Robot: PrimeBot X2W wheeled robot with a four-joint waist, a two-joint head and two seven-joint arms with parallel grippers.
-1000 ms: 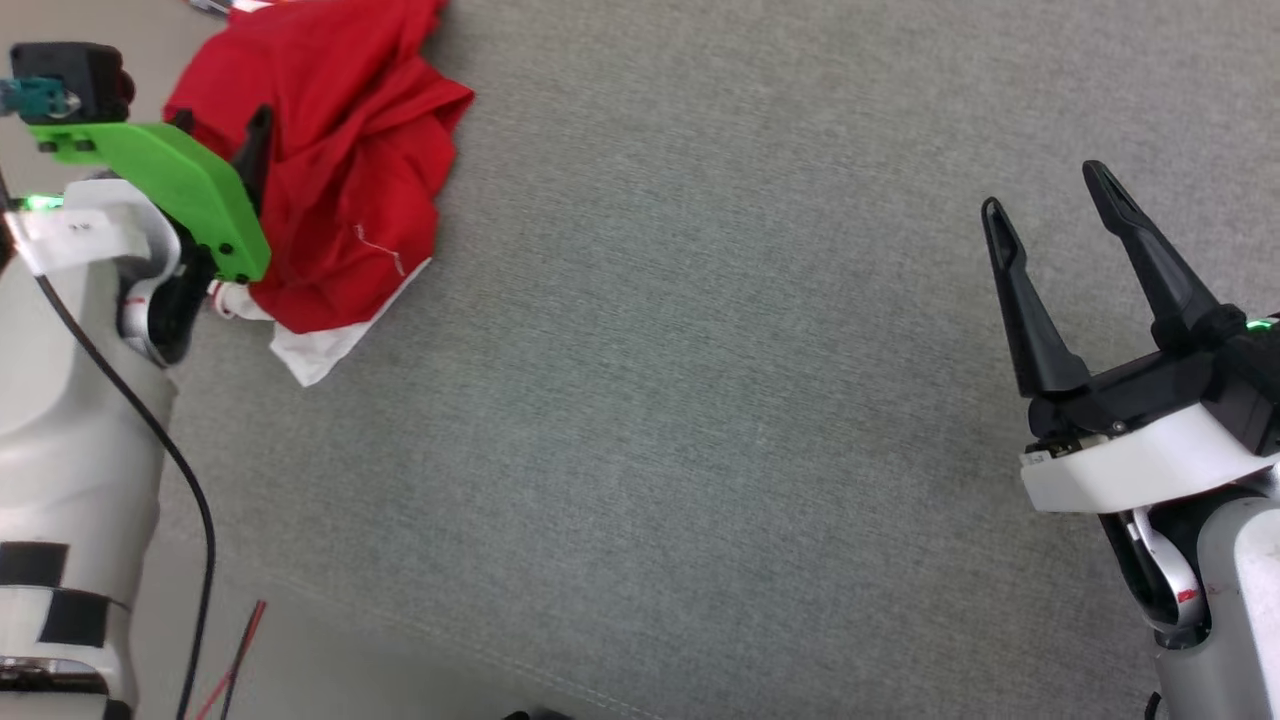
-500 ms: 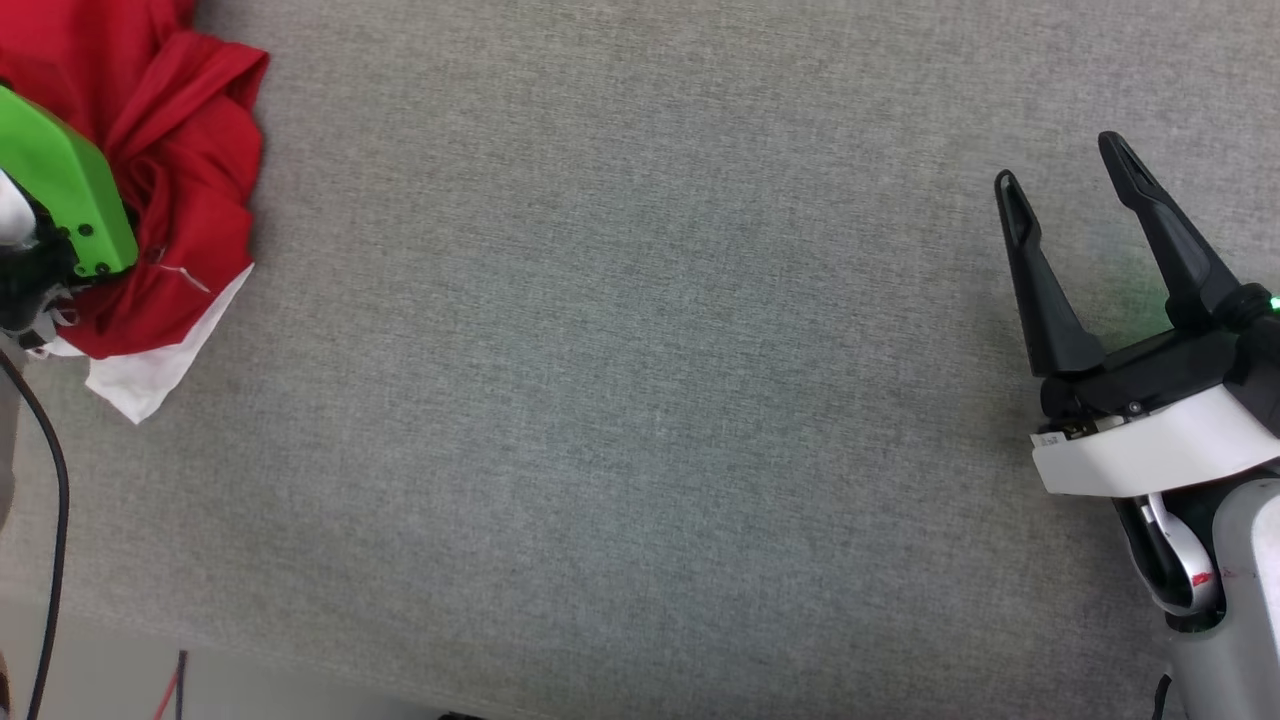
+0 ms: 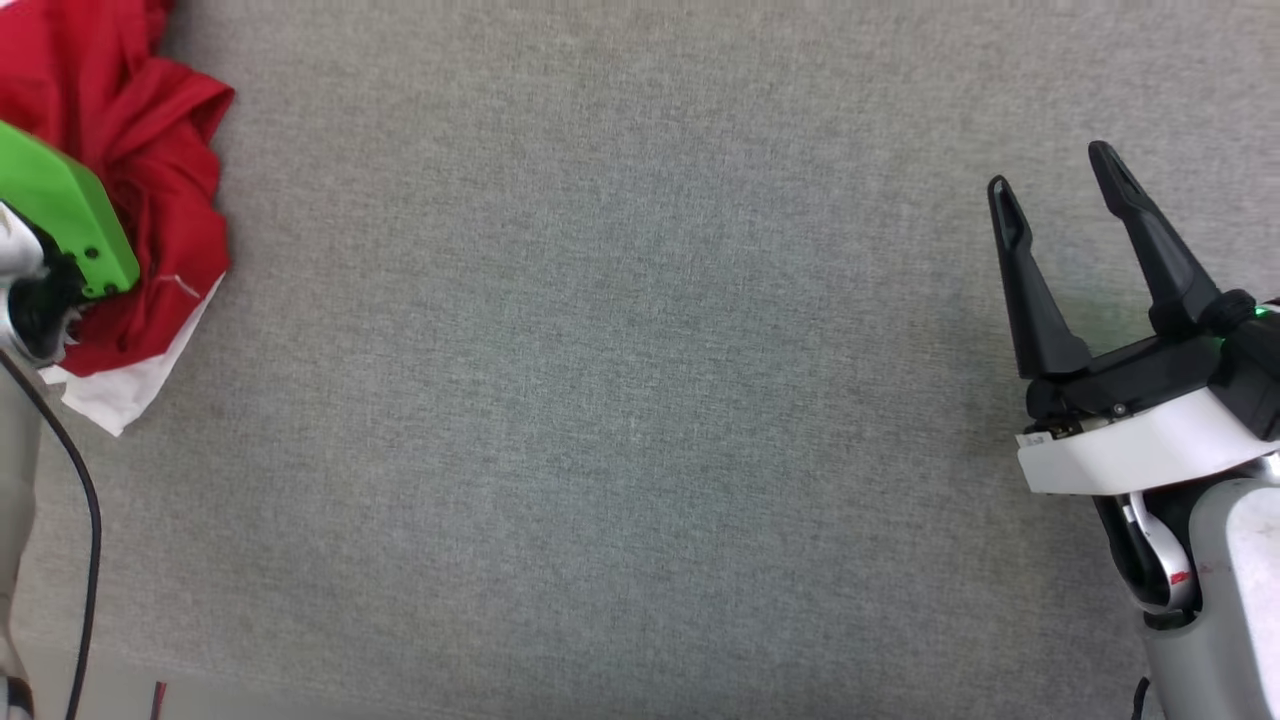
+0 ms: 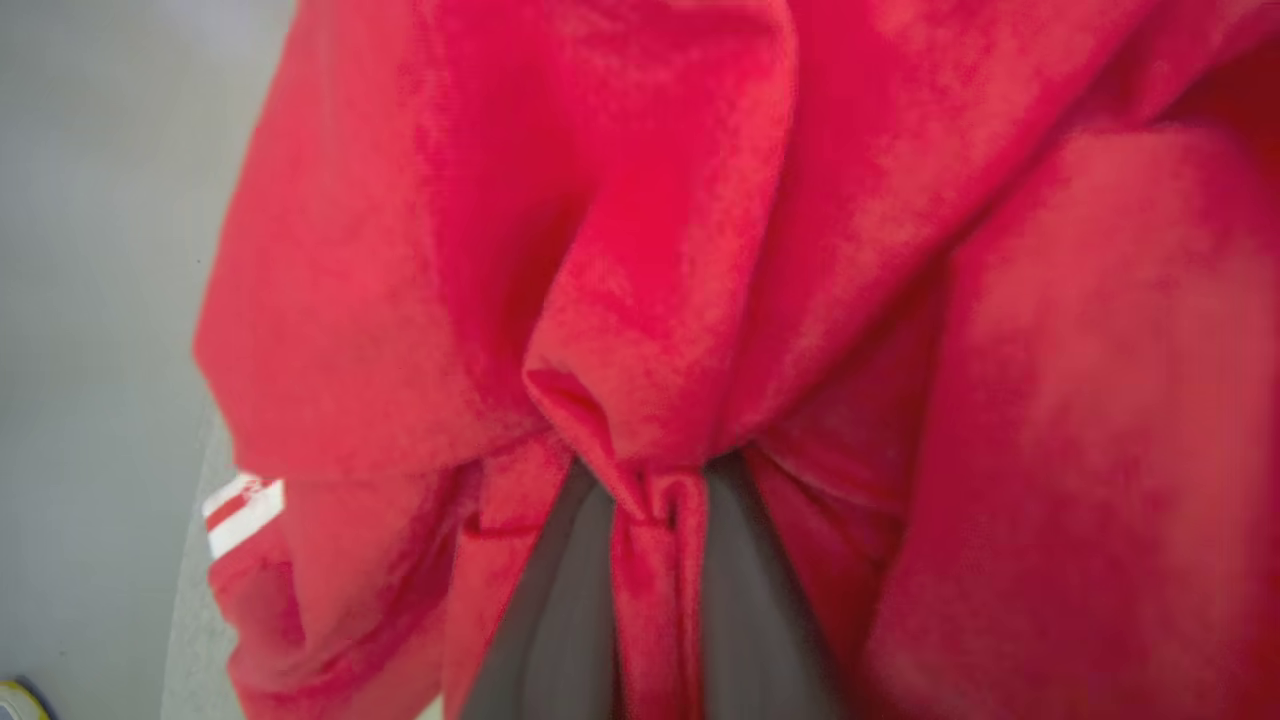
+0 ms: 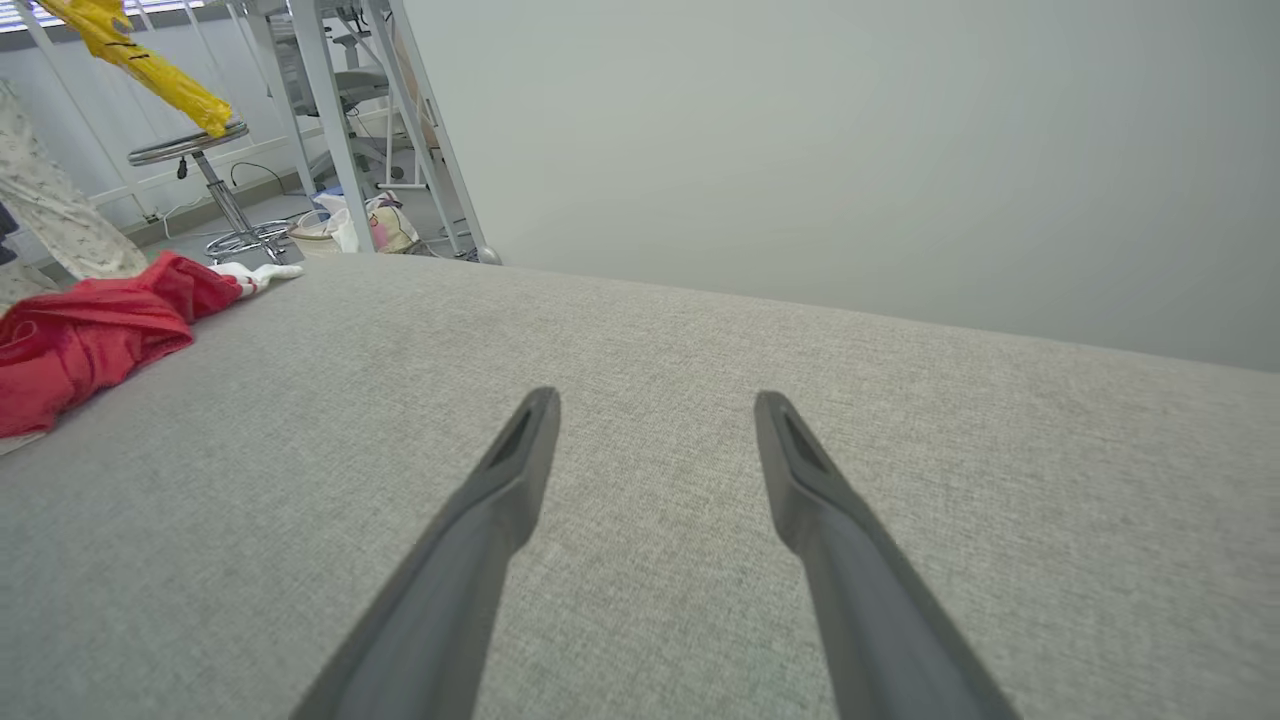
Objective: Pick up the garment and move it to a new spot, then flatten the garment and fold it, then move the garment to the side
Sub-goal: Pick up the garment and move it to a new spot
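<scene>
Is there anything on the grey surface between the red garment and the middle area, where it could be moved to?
Nothing visible does. The left gripper pinches a fold of the garment, and the grey surface beside it shows no obstacle as far as the open right gripper.

The garment (image 3: 170,130) is seen in bright red, with a white part at its lower edge and a red-and-white striped band (image 4: 240,510) at one hem. A bright green plate (image 3: 60,220) is shown against the garment. The work surface (image 3: 640,400) under the garment is covered in plain grey weave. The right gripper (image 3: 1050,172), well apart from the garment, is black-fingered above a white collar (image 3: 1130,450).
</scene>
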